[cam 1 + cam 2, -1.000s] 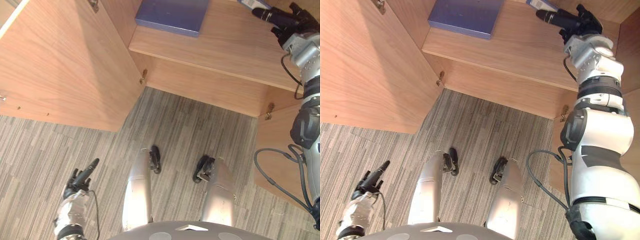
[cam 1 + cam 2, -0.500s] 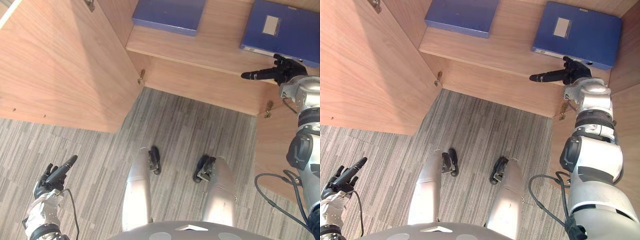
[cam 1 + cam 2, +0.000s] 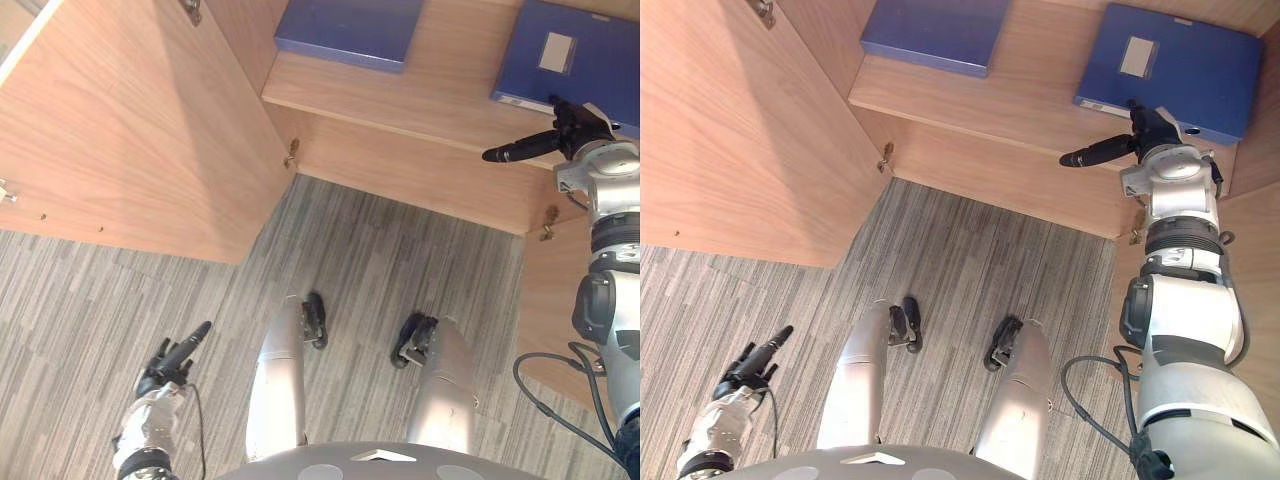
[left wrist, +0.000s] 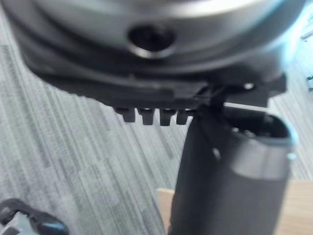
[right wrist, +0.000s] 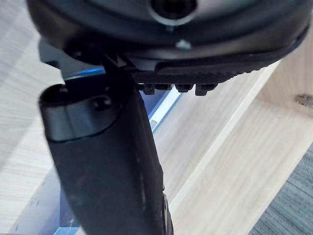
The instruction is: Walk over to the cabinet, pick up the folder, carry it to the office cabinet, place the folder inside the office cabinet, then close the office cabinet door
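Grey striped carpet (image 3: 400,240) runs up to an office cabinet (image 3: 420,175) of pale wood in the left eye view, its door (image 3: 130,130) swung wide on the robot's left. On the shelf (image 3: 440,95) the blue folder (image 3: 575,55) lies flat at the right end, a pale label on its cover. A second blue folder (image 3: 350,30) lies flat, well apart to its left. The right robot hand (image 3: 545,140) hangs at the shelf's front edge just before the blue folder, wide, thumb pointing left and fingers forward, gripping nothing; I cannot tell whether it touches the folder. The left robot hand (image 3: 175,360) is low over the carpet, fingers straight, empty.

From the right eye view the layout reads the same, with the right robot hand (image 3: 1120,148) level with the shelf edge.

Left wrist view: the thumb stands out straight over the carpet (image 4: 73,161).

Right wrist view: the thumb points along the shelf (image 5: 220,147), with the blue folder (image 5: 156,100) close behind it.
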Controlling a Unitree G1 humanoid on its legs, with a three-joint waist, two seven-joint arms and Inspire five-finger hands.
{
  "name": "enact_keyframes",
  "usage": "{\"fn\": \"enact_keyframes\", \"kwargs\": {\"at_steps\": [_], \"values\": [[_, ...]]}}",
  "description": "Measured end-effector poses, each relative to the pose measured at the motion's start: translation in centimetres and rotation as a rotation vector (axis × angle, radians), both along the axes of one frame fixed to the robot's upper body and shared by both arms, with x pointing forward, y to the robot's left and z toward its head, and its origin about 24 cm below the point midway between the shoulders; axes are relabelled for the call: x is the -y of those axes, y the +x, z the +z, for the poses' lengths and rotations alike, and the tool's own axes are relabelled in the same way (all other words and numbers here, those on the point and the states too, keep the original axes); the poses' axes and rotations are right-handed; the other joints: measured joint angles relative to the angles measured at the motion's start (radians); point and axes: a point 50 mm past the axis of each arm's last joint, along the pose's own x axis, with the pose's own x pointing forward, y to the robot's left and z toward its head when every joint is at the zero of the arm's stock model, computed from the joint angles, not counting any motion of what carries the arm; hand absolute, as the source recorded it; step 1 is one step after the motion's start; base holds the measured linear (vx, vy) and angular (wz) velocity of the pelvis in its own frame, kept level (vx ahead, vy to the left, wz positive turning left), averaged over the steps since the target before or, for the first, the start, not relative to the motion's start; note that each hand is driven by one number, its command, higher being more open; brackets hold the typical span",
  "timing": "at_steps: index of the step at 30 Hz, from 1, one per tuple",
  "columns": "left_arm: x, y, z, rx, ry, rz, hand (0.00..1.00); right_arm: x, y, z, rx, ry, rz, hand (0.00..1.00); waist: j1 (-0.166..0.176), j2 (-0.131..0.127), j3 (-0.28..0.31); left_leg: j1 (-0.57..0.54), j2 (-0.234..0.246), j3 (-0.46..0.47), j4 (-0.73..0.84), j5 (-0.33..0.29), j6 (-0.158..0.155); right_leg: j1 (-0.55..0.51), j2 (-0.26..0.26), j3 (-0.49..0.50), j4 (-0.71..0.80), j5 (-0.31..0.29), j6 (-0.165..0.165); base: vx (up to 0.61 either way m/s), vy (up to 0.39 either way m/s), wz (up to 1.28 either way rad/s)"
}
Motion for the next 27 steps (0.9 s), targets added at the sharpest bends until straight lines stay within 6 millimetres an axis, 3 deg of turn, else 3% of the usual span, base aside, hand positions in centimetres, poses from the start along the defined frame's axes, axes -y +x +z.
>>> {"fn": "enact_keyframes", "kwargs": {"at_steps": [4,7,9,13,15,16,22,27], "values": [[1.2,-0.2,-0.7,-0.03,-0.031,0.019,1.0,-1.0,0.3,-1.6,-0.045,-0.016,0.029,1.0,-0.008,0.0,0.0,0.098,0.008,0.008,-0.084,0.02,-0.01,0.097,0.031,-0.016,-0.093,0.027,0.004,0.06,-0.005,-0.11],[2.1,-0.5,-1.3,-0.061,-0.047,0.017,1.0,-2.2,0.2,-5.3,-0.154,-0.031,0.072,1.0,-0.009,-0.002,-0.02,0.245,0.007,0.029,-0.235,0.066,-0.021,0.236,0.067,-0.041,-0.246,0.078,0.011,0.11,-0.029,-0.16],[2.8,-0.6,-1.7,-0.083,-0.048,0.004,1.0,-3.3,-0.4,-9.5,-0.276,-0.045,0.115,1.0,-0.01,-0.02,-0.064,0.353,0.005,0.046,-0.372,0.111,-0.034,0.336,0.101,-0.064,-0.38,0.123,0.014,0.17,-0.066,-0.14],[4.1,-0.3,-2.1,-0.109,-0.053,-0.083,1.0,-4.8,-2.6,-15.6,-0.445,0.005,0.181,1.0,-0.014,-0.06,-0.126,0.533,0.004,0.08,-0.615,0.201,-0.063,0.487,0.166,-0.097,-0.616,0.213,0.022,0.15,-0.051,-0.21],[5.1,-0.6,-2.6,-0.14,-0.07,-0.135,1.0,-4.8,-3.5,-17.4,-0.509,0.008,0.199,1.0,-0.022,-0.061,-0.148,0.6,0.004,0.09,-0.709,0.235,-0.071,0.556,0.205,-0.099,-0.724,0.27,0.024,0.19,-0.011,-0.39],[5.7,-1.1,-3.0,-0.172,-0.078,-0.174,1.0,-5.0,-3.9,-18.2,-0.556,-0.021,0.218,1.0,-0.039,-0.061,-0.149,0.66,0.0,0.096,-0.784,0.261,-0.07,0.61,0.232,-0.091,-0.819,0.323,0.031,0.2,0.01,-0.45],[6.3,-1.3,-3.3,-0.206,-0.064,-0.259,1.0,-7.0,-5.3,-19.7,-0.631,-0.148,0.391,1.0,-0.089,-0.081,-0.171,0.742,-0.033,0.136,-0.85,0.273,-0.067,0.699,0.26,-0.01,-1.024,0.445,0.042,0.05,0.064,-0.48],[6.3,0.4,-2.6,-0.175,-0.007,-0.355,1.0,-8.1,-8.3,-23.9,-0.669,0.064,0.385,1.0,-0.094,-0.089,-0.189,0.802,-0.051,0.133,-0.852,0.255,-0.075,0.756,0.259,0.041,-1.088,0.487,0.042,-0.05,0.038,-0.26]]}}
